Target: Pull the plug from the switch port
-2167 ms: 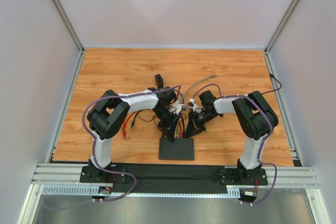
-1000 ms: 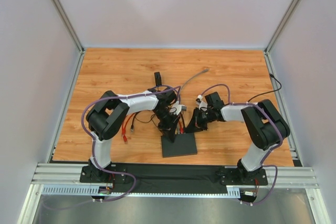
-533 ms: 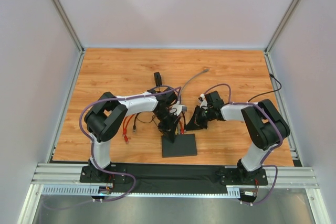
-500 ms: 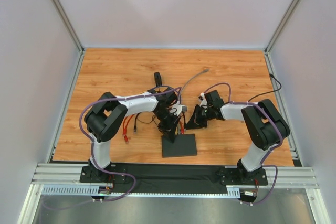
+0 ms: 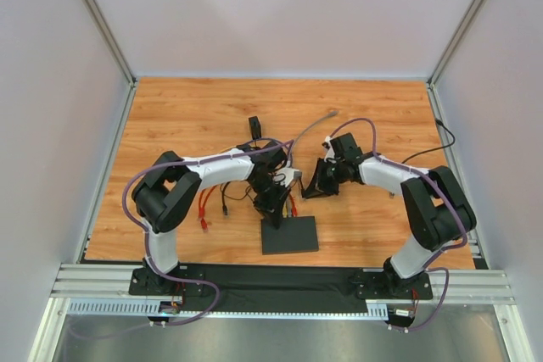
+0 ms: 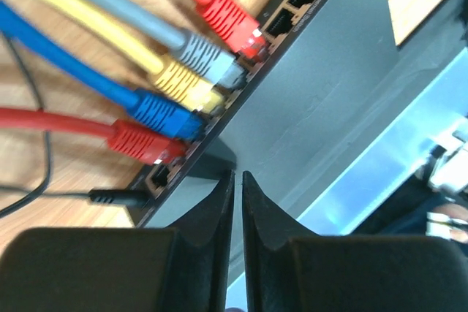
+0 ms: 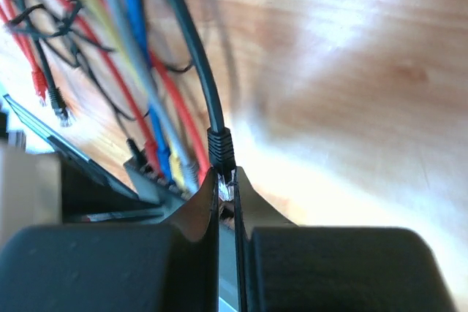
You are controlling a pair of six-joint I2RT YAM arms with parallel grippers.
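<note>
The flat black switch [image 5: 293, 236] lies near the front middle of the table. In the left wrist view the switch [image 6: 322, 85] has red, grey, yellow, blue and red plugs [image 6: 208, 63] in its sockets, with two empty ports [image 6: 296, 1] beside them. My left gripper [image 5: 273, 212] is shut and empty, its tips [image 6: 238, 177] pressed on the switch's top by the socket edge. My right gripper [image 5: 308, 190] is shut on a black plug [image 7: 225, 184] whose black cable [image 7: 197, 71] runs away from it. That plug is clear of the switch [image 7: 150, 180].
A small black block [image 5: 254, 127] stands behind the arms. A loose grey cable end [image 5: 327, 116] lies at the back middle. Loose red and black cable ends [image 5: 208, 205] lie left of the switch. A black cable [image 5: 433, 152] runs to the right wall.
My right gripper has drawn back from the switch's socket edge, up and to the right, with the black plug in it. The switch has turned slightly. The left gripper stays on the switch.
</note>
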